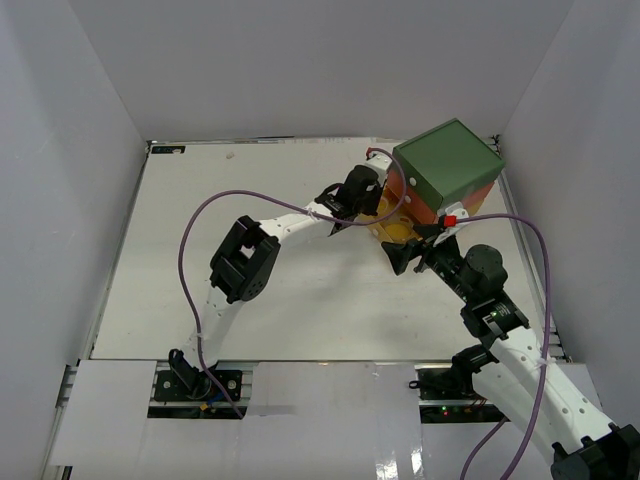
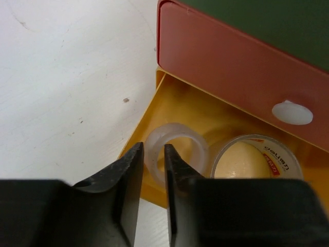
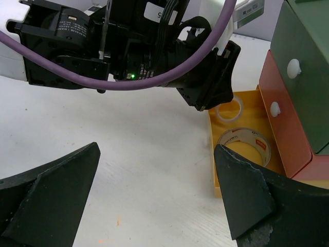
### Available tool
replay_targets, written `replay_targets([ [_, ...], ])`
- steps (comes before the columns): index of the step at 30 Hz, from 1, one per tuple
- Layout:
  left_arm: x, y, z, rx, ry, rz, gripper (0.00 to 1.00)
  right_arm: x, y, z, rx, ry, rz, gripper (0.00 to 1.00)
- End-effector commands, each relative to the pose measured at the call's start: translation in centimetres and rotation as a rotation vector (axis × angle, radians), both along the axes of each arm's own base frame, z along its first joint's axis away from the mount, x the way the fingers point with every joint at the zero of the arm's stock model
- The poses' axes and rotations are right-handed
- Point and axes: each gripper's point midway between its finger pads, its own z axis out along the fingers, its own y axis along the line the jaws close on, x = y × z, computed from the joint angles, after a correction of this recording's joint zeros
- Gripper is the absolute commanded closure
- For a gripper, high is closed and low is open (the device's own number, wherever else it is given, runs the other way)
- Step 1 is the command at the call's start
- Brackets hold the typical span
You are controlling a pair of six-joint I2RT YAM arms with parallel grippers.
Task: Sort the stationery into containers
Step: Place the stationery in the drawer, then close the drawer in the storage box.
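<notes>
The three-drawer chest (image 1: 447,165) stands at the back right. Its yellow bottom drawer (image 2: 146,121) is pulled open; the orange-red middle drawer (image 2: 221,56) is shut. The clear tape roll (image 2: 193,141) and the larger beige tape roll (image 2: 255,159) lie in the yellow drawer. My left gripper (image 2: 153,154) reaches into that drawer, its fingers astride the clear roll's left wall and slightly open. My right gripper (image 3: 157,190) is wide open and empty above the table, just in front of the drawer. No markers or pens show.
Grey walls close in the white table (image 1: 260,300) on three sides. The left arm's purple cable (image 3: 169,77) and wrist body hang in front of the right wrist camera. The chest's white knobs (image 3: 293,67) face the arms.
</notes>
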Motion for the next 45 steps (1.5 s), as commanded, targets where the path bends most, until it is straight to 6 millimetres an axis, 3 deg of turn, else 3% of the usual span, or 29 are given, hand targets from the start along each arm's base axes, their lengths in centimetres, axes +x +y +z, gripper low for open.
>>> replay_targets([
  [1,0.4,-1.1,4.0,-0.066,-0.057,-0.020,0.64,0.3,-0.3,0.2,-0.003,-0.023,-0.018,0.02],
  [9,0.3,-0.6,5.4,-0.088,-0.067,0.002,0.42,0.5,-0.2,-0.1,-0.014,-0.008,-0.017,0.02],
  [12,0.0,0.3,7.8,-0.110,-0.092,0.022,0.35,0.7,-0.1,0.0,-0.024,-0.005,-0.016,0.02],
  [13,0.2,1.3,9.7,-0.129,-0.115,0.046,0.29,0.9,0.0,-0.3,-0.033,0.011,-0.012,0.02],
  [16,0.3,3.8,11.0,-0.142,-0.115,0.093,0.22,1.6,0.2,-0.3,-0.050,0.022,-0.016,0.02],
  [17,0.6,5.3,12.6,-0.167,-0.123,0.123,0.19,1.9,0.0,-0.2,-0.062,0.025,-0.035,0.02],
  [19,0.2,7.3,11.4,-0.144,-0.084,0.146,0.18,3.1,-0.5,0.7,-0.082,0.017,-0.086,0.02],
  [21,-0.5,8.7,12.5,-0.181,-0.090,0.143,0.17,3.8,-0.6,1.6,-0.098,0.018,-0.102,0.03],
  [22,-1.7,9.5,9.8,-0.146,-0.045,0.131,0.17,4.6,-0.4,3.4,-0.095,0.000,-0.108,0.03],
  [24,-2.7,10.1,10.6,-0.182,-0.071,0.106,0.18,5.3,-0.4,4.4,-0.111,0.014,-0.124,0.03],
  [25,-3.3,10.4,9.8,-0.178,-0.057,0.092,0.18,6.3,-0.7,4.4,-0.134,0.027,-0.160,0.03],
  [26,-4.5,11.3,7.2,-0.152,-0.016,0.087,0.18,7.0,-1.0,6.6,-0.127,-0.002,-0.190,0.04],
  [27,-4.9,11.5,7.8,-0.177,-0.035,0.075,0.19,7.4,-1.1,7.1,-0.137,-0.001,-0.201,0.04],
  [28,-5.4,11.7,7.0,-0.176,-0.029,0.066,0.19,8.3,-1.3,7.2,-0.147,0.003,-0.219,0.05],
  [29,-6.5,12.5,4.7,-0.153,0.001,0.064,0.19,8.6,-1.4,8.6,-0.143,-0.006,-0.226,0.05],
  [32,-7.5,12.3,3.8,-0.184,-0.018,0.014,0.21,10.2,-1.6,8.5,-0.171,0.049,-0.228,0.08],
  [33,-7.9,12.1,3.2,-0.193,-0.013,-0.009,0.22,10.8,-1.9,10.1,-0.189,0.024,-0.234,0.08],
  [34,-8.0,11.8,2.4,-0.190,-0.003,-0.018,0.24,11.8,-2.4,8.9,-0.216,0.073,-0.239,0.08],
  [36,-8.2,11.1,1.6,-0.193,0.022,-0.058,0.26,12.9,-3.1,9.6,-0.207,0.086,-0.258,0.07],
  [37,-8.2,10.7,1.0,-0.193,0.036,-0.070,0.27,13.8,-4.2,8.8,-0.217,0.122,-0.281,0.07],
  [41,-8.1,9.8,-0.1,-0.215,0.053,-0.090,0.32,15.9,-6.6,8.8,-0.193,0.149,-0.307,0.05],
  [45,-8.0,8.6,-1.1,-0.224,0.065,-0.109,0.35,18.2,-9.5,6.8,-0.175,0.222,-0.360,0.00],
])
